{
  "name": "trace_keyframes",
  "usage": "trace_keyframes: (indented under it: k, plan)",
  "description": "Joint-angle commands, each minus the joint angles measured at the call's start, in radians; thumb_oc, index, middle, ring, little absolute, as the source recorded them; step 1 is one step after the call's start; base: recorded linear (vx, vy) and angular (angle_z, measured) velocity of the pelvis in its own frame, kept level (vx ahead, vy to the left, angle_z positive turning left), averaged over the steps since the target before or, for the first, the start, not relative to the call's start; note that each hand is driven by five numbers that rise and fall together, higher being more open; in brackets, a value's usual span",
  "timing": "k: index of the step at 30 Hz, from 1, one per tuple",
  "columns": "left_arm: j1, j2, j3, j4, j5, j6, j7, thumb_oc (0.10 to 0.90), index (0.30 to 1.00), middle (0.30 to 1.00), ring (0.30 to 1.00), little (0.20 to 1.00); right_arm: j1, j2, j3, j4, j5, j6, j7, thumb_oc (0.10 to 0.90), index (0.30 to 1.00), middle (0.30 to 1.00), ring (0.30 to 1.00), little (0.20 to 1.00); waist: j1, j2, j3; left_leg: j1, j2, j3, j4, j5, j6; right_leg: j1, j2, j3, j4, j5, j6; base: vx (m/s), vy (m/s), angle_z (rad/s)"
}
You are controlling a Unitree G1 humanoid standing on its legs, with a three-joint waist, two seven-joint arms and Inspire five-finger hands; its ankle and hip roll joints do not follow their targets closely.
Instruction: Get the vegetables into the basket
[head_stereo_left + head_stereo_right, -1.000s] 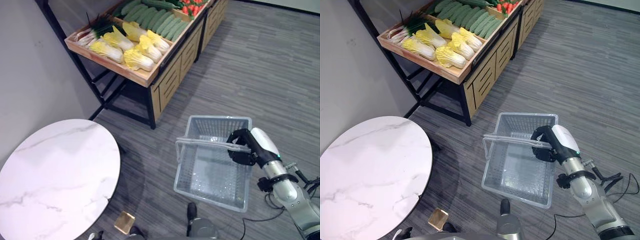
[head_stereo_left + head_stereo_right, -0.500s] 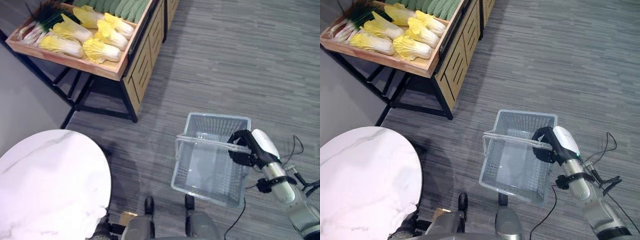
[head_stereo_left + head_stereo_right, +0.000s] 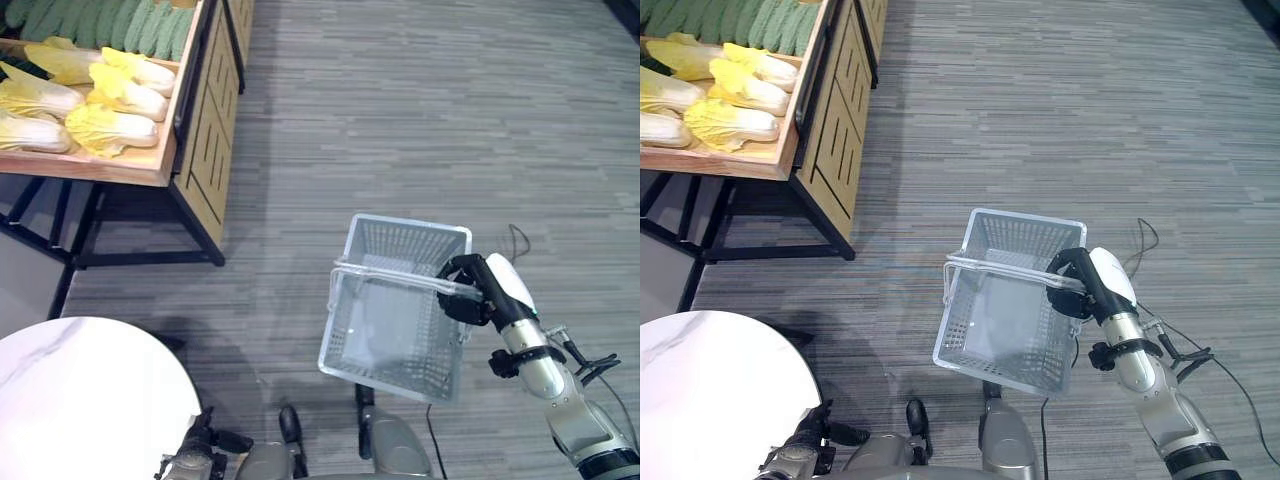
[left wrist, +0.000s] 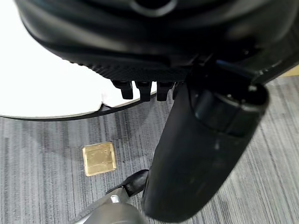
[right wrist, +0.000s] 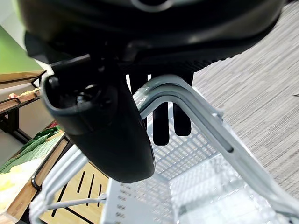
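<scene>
Grey plank floor [image 3: 420,120]; round marble table [image 3: 80,400] at 7 o'clock. One grey basket [image 3: 400,300], handles clasped by right hand [image 3: 470,295]. Six napa cabbages [image 3: 110,100] at 10 o'clock. Left hand [image 4: 140,88] fingers open, empty.

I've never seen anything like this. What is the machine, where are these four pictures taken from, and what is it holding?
It is a humanoid robot. Two pictures look down from cameras in its head; the other two sit on its wrists. Its right hand is curled round the handles of a grey plastic basket, which has nothing in it. The left hand hangs near a round white table, holding nothing. A wooden stand carries yellow cabbages and green cucumbers, away from the basket across the grey floor.
</scene>
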Motion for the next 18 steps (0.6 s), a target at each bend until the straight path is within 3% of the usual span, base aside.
trace_keyframes:
  k: [1,4,13,14,18]
  plan:
    - [0.023,0.017,0.016,0.023,0.024,-0.001,0.013,0.900,1.000,1.000,1.000,1.000,-0.129,-0.049,-0.085,-0.125,0.019,-0.079,-0.084,0.400,0.300,0.300,0.300,0.300,0.026,0.000,-0.061,-0.056,0.037,-0.013,0.054,0.010,-0.060,0.004,-0.027,-0.001,0.022,0.031,0.051,0.02,-0.100,0.01]
    - [0.025,0.004,0.018,0.025,0.030,0.002,0.008,0.900,1.000,1.000,1.000,1.000,-0.112,-0.061,-0.095,-0.139,0.012,-0.075,-0.083,0.400,0.300,0.300,0.300,0.300,0.027,0.005,-0.081,-0.052,0.082,-0.023,0.062,0.021,-0.102,0.038,0.010,-0.028,-0.051,0.011,0.029,0.09,-0.322,0.03]
    - [0.022,-0.017,-0.004,0.006,0.034,0.005,0.014,0.900,1.000,1.000,1.000,1.000,-0.091,-0.093,-0.099,-0.155,0.026,-0.092,-0.078,0.400,0.300,0.300,0.300,0.300,0.020,0.033,-0.077,-0.071,0.157,-0.058,0.174,0.040,-0.156,0.085,0.076,-0.042,-0.051,-0.045,-0.025,0.06,-0.201,0.02]
    - [0.020,-0.031,-0.009,-0.009,0.007,0.000,0.024,0.900,1.000,1.000,1.000,1.000,-0.095,-0.119,-0.093,-0.122,0.024,-0.085,-0.079,0.400,0.300,0.300,0.300,0.300,0.036,0.041,-0.070,-0.112,0.116,-0.164,0.154,0.054,-0.152,0.099,0.078,-0.025,-0.070,-0.050,-0.026,0.11,-0.079,0.07]
    - [0.015,-0.041,-0.025,0.003,0.009,-0.003,0.025,0.900,1.000,1.000,1.000,1.000,-0.081,-0.139,-0.096,-0.072,0.003,-0.075,-0.083,0.400,0.300,0.300,0.300,0.300,0.043,0.041,-0.074,-0.184,0.104,-0.191,0.091,0.106,-0.150,0.102,0.066,-0.021,-0.063,-0.051,-0.015,0.09,0.032,0.01]
